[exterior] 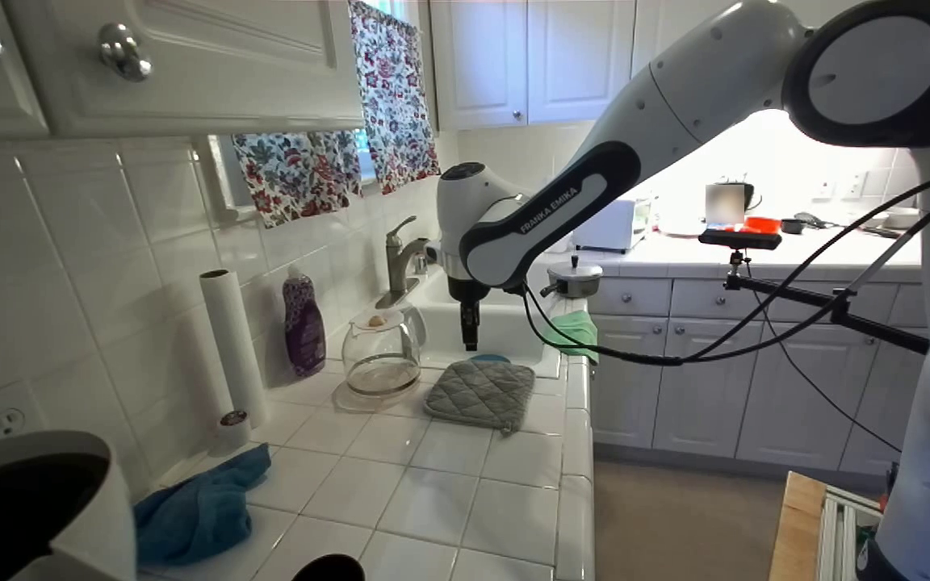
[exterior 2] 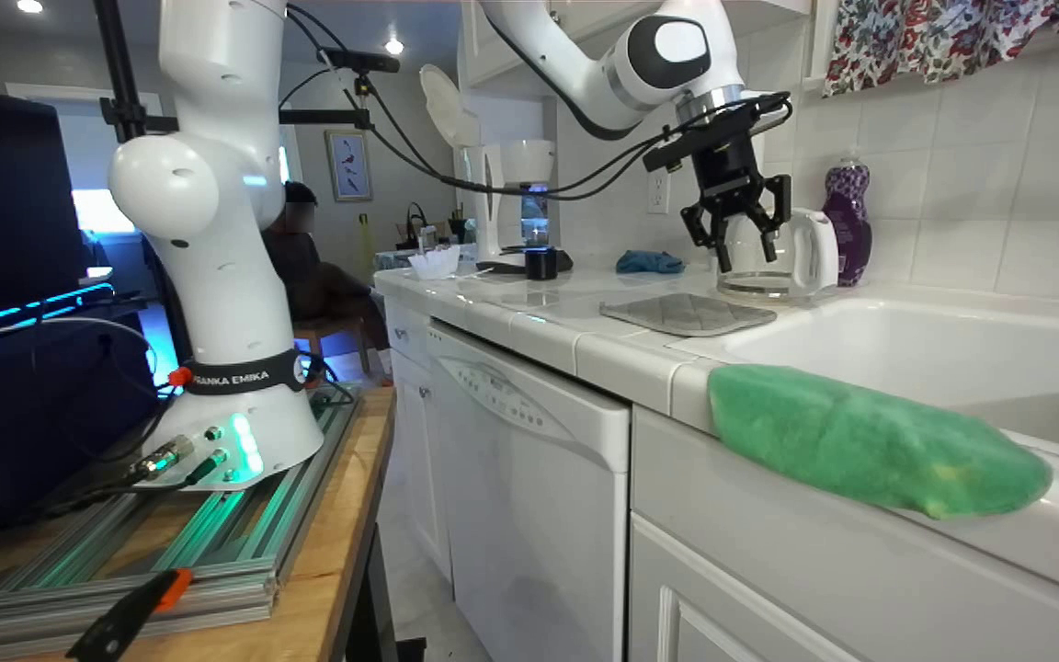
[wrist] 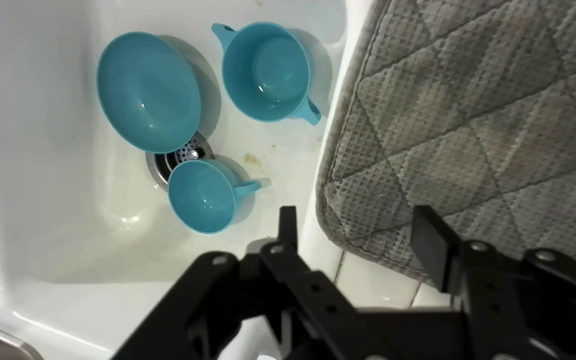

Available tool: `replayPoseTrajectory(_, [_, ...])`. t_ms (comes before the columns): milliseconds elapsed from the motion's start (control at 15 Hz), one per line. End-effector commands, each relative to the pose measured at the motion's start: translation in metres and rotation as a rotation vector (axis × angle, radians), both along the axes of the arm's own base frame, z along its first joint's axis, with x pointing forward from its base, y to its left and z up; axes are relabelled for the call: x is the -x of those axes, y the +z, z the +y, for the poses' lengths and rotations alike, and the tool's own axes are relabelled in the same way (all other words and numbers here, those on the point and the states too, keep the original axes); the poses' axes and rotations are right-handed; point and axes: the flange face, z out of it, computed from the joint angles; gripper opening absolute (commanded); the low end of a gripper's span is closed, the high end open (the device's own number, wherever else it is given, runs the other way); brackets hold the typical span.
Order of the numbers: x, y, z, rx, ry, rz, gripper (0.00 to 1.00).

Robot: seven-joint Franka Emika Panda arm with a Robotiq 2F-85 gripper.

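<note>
Wrist view: the bench (wrist: 380, 280) bears a white sink (wrist: 53, 210) at left, grey quilted pad (wrist: 448, 125) at right. One-handled blue cup (wrist: 202, 196) sits in the sink, left of the fingers (wrist: 433, 250), handle (wrist: 247, 188) pointing right. Fingers stand apart, empty, above the pad's edge.

White and rounded, the arm (exterior: 715, 77) bears black-rimmed joints (exterior: 877, 77) and FRANKA EMIKA lettering (exterior: 548, 211), repeated on a black band (exterior 2: 240, 376) round its base (exterior 2: 286, 423) (red knob (exterior 2: 180, 376) at nine o'clock). Black cables (exterior: 663, 359) reach the black gripper (wrist: 355, 235), studded with round screws (wrist: 276, 248) at six and four o'clock in the wrist view.
</note>
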Motion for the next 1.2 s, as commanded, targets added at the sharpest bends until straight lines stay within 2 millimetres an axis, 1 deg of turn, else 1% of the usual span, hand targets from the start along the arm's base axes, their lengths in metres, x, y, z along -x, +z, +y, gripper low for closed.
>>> replayPoseTrajectory(0, [0.006,0.017,-0.015,-0.019,-0.042,-0.013,0.93])
replayPoseTrajectory(67, [0.011,0.025,-0.023,-0.038,-0.041,-0.025,1.0])
replayPoseTrajectory(200, [0.017,0.037,-0.042,-0.07,-0.059,-0.049,1.0])
replayPoseTrajectory(333, [0.017,0.052,-0.057,-0.114,-0.044,-0.059,1.0])
replayPoseTrajectory(533, [0.012,0.072,-0.076,-0.152,0.075,-0.069,1.0])
replayPoseTrajectory(600, [0.01,0.077,-0.08,-0.168,0.088,-0.063,1.0])
replayPoseTrajectory(667, [0.012,0.067,-0.074,-0.136,0.036,-0.06,1.0])
replayPoseTrajectory(800, [0.011,0.073,-0.081,-0.146,0.066,-0.068,1.0])
replayPoseTrajectory(1067, [0.01,0.074,-0.079,-0.146,0.074,-0.068,1.0])
replayPoseTrajectory(1133, [0.006,0.073,-0.08,-0.162,0.117,-0.07,1.0])
